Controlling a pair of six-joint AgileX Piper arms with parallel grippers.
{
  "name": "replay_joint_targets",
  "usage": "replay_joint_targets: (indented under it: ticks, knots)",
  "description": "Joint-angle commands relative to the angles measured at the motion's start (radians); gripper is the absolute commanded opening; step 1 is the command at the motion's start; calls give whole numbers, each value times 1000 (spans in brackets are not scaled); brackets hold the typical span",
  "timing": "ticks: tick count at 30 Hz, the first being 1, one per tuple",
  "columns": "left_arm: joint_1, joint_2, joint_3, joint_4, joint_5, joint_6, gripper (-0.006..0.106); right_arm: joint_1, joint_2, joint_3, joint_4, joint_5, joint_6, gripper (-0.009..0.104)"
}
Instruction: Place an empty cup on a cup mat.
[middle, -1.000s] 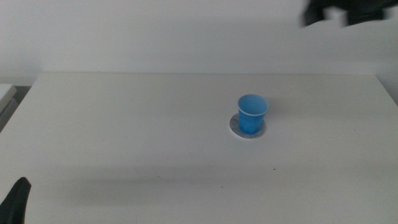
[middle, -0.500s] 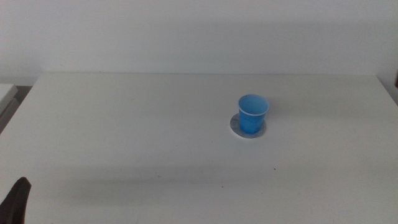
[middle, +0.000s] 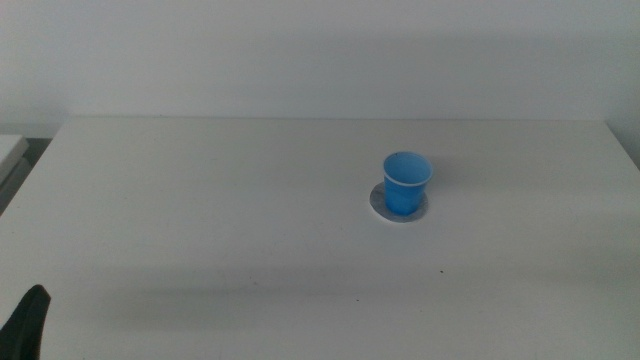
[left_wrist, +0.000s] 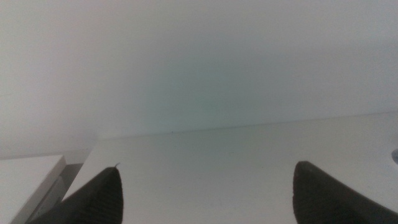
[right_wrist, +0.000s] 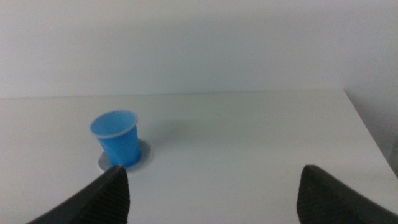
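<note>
The bright blue cup (middle: 406, 183) stands upright on the round grey cup mat (middle: 378, 205) right of the table's middle; nothing shows inside it. The cup (right_wrist: 118, 137) and the mat (right_wrist: 144, 156) also show in the right wrist view. My right gripper (right_wrist: 211, 186) is open and empty, drawn back from the cup and out of the middle view. My left gripper (left_wrist: 208, 186) is open and empty; only part of it (middle: 25, 322) shows at the bottom left corner of the middle view.
The white table (middle: 220, 210) reaches back to a plain white wall. A pale ledge (middle: 10, 150) lies beyond the table's left edge. The table's right edge (right_wrist: 367, 134) shows in the right wrist view.
One second ago the right arm showed dark at the top right of the middle view; it has since left that view. The cup, the mat and the left gripper have not moved.
</note>
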Motion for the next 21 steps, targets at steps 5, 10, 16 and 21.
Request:
replay_joint_targets:
  ticks: [5, 10, 16, 21]
  knots:
    - [-2, -4, 0, 0, -6, -3, 94, -3, -168, 174, -25, -55, -3, 75]
    - [-2, -4, 0, 0, -6, -3, 94, -3, -319, 260, -26, -52, -3, 75]
    - [-2, -4, 0, 0, -6, -3, 94, -3, -348, 289, -26, -39, -3, 75]
    - [-2, -4, 0, 0, -6, -3, 94, -3, -348, 289, -46, -32, -3, 75]
